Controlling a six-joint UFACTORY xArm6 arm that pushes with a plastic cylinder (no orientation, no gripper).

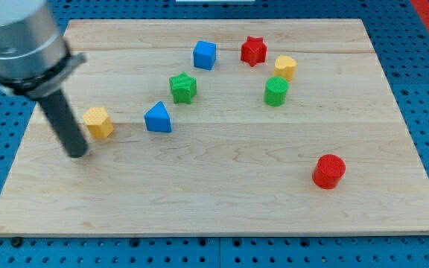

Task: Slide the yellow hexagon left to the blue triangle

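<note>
Item list, ref = blue triangle [158, 118]:
- Yellow hexagon [98, 123]: on table [222, 193], to view's left of ref, apart, not touching.
- My tip [78, 154]: just beside hexagon, its lower left.
- Green star [183, 87]: upper right of ref, near.
- Blue cube [205, 54]: further upper right.
- Claw: none fitted, rod only; no state to give.

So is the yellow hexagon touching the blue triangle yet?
No, the yellow hexagon sits apart from the blue triangle, with bare board between them.
</note>
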